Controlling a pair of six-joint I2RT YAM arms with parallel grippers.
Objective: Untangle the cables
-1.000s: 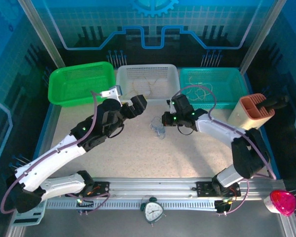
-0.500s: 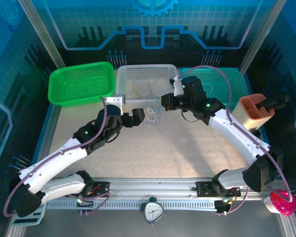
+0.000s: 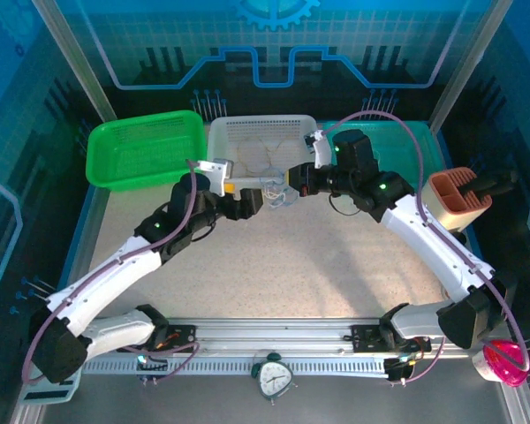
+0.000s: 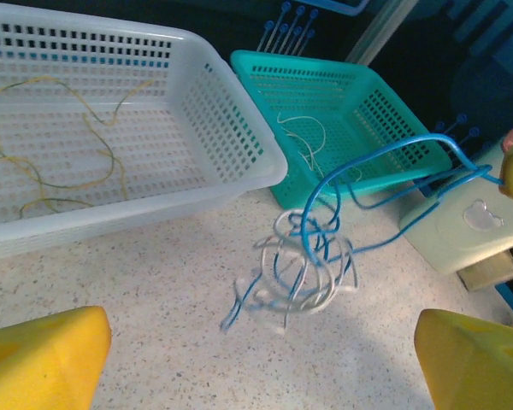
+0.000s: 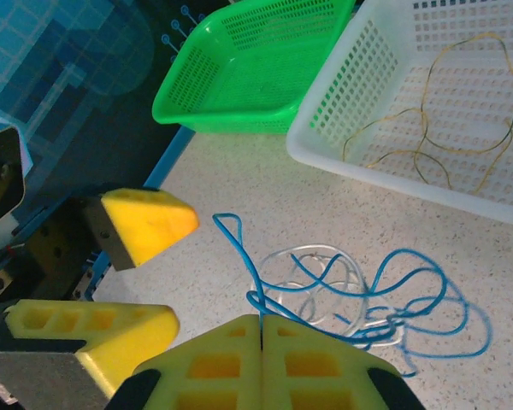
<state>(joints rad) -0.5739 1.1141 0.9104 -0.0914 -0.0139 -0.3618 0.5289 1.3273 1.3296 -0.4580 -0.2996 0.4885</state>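
Partly done, I judge: a yellow cord (image 4: pixel 68 179) lies in the white basket (image 4: pixel 239 128) and a whitish cord (image 4: pixel 303 141) in the teal basket (image 4: pixel 393 162), both beyond my fingers; the tangle (image 4: pixel 299 269) hangs from my right gripper (image 5: pixel 261 329), clenched on its blue strand (image 5: pixel 385 282); my left gripper (image 4: pixel 261 359) stands released, the tangle just ahead between its fingers, blue and clear cords yet to part.

left tool (image 4: pixel 261 342) fingers cropped by bottom edge, blue cable (image 4: pixel 393 146) end hidden inside right tool (image 5: pixel 262 333)

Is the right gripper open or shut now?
Shut: in its wrist view the right gripper has both yellow pads pressed together, pinching the blue cable.
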